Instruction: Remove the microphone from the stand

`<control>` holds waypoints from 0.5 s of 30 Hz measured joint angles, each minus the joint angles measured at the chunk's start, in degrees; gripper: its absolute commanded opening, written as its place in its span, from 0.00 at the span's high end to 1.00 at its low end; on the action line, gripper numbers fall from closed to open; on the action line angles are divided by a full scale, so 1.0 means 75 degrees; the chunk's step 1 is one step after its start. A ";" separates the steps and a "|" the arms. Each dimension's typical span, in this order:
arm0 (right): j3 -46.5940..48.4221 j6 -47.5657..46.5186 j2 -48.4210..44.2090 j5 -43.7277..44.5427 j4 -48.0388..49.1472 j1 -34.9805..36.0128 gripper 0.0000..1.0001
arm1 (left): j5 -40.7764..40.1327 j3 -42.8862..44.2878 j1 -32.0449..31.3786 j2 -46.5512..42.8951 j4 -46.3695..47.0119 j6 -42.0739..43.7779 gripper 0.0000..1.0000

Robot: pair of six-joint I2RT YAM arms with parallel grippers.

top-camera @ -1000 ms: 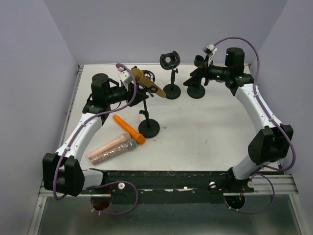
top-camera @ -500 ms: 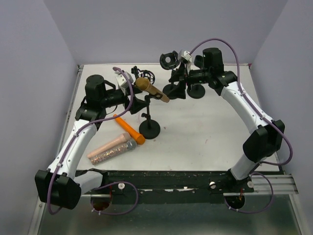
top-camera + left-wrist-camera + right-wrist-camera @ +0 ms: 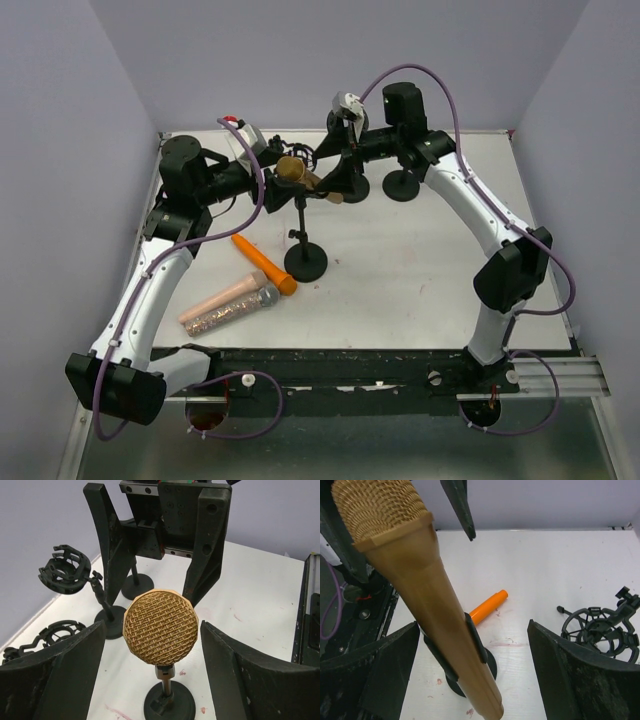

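A gold microphone (image 3: pixel 297 172) sits tilted in the clip (image 3: pixel 476 639) of a black stand (image 3: pixel 305 263) at mid-table. My left gripper (image 3: pixel 274 180) is open at its mesh head (image 3: pixel 161 627), with a finger on each side and a gap to both. From the opposite side my right gripper (image 3: pixel 335 184) is open around the lower handle (image 3: pixel 445 625), which lies nearer the left finger and is not gripped. In the left wrist view the left gripper (image 3: pixel 152 677) frames the head, and the right gripper (image 3: pixel 472 677) frames the handle in its own view.
An orange microphone (image 3: pixel 265 263), a pink one (image 3: pixel 225 295) and a glittery one (image 3: pixel 232 311) lie on the table at the front left. Two stands with bare shock mounts (image 3: pixel 352 186) (image 3: pixel 402 185) stand at the back. Another mount (image 3: pixel 600 630) is behind the gold microphone's head.
The left gripper has opened off the stand's pole and its arm has risen. The right arm has swung left from the back stands to the microphone's handle.
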 measured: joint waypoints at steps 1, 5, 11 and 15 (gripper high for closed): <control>0.0082 0.0003 0.0000 -0.0050 -0.0003 0.0032 0.04 | -0.0035 0.0055 0.0000 0.0009 0.0012 -0.0003 0.18; 0.0347 -0.0050 0.0006 -0.0178 0.0006 0.0143 0.04 | -0.0093 0.0187 0.0000 0.0082 0.0087 -0.0047 0.17; 0.0600 0.0047 0.0172 -0.0303 0.0073 0.0274 0.08 | -0.0119 0.0221 0.0000 0.0117 -0.0254 0.0254 0.16; 0.0600 0.0239 0.0344 -0.0303 0.0166 0.0402 0.12 | -0.0283 -0.0157 0.0000 -0.0099 -0.0431 0.0629 0.17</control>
